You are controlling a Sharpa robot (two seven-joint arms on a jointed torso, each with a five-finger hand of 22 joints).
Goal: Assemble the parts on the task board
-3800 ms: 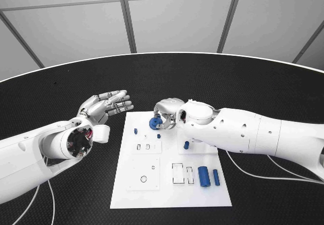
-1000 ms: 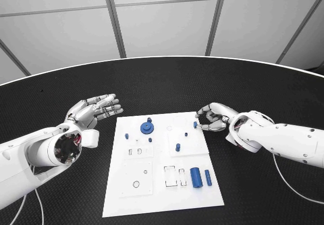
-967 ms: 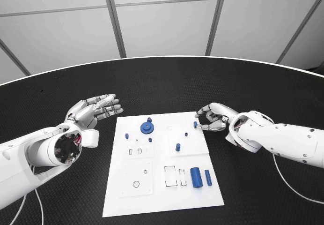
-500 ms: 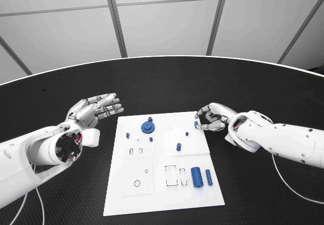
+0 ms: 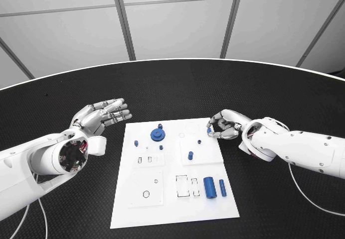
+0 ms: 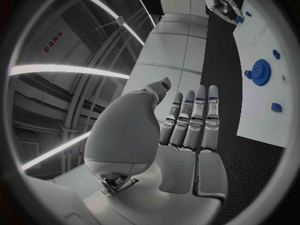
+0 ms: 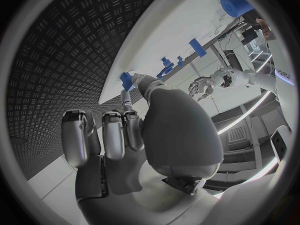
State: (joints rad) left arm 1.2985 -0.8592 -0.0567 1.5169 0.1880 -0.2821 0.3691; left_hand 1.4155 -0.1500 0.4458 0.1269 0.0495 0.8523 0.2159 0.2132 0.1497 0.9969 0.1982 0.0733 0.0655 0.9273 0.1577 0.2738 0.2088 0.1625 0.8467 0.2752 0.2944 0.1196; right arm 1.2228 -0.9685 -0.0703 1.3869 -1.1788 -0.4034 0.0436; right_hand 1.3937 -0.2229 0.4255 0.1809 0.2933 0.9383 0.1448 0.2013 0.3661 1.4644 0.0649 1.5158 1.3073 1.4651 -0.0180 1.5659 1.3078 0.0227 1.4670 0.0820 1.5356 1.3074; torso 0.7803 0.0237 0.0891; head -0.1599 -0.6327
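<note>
Presently: Right Hand at the Board's Edge, Left Hand Held Clear

Head view. The white task board lies in the middle of the black table. The left hand hovers above the table just beside the board's far left corner, its fingers extended, slightly apart and holding nothing. The right hand sits at the board's far right edge with its fingers curled in around a small blue peg; the peg lies between the fingertips, touching them. On the board's far part stands a blue gear, with a short blue peg to its left and another blue peg nearer the middle. A thick blue cylinder and a thin blue rod lie side by side on the board's near right part.

Left wrist view. The left hand shows its palm, fingers straight and side by side, gripping nothing. Beyond it the task board carries the blue gear. The right hand appears at the board's far edge.

Right wrist view. The right hand has its fingers bent inward, and the small blue peg stands at the fingertips on the edge of the task board. The thick blue cylinder lies farther along the board. The left hand is seen beyond the board, fingers spread.
</note>
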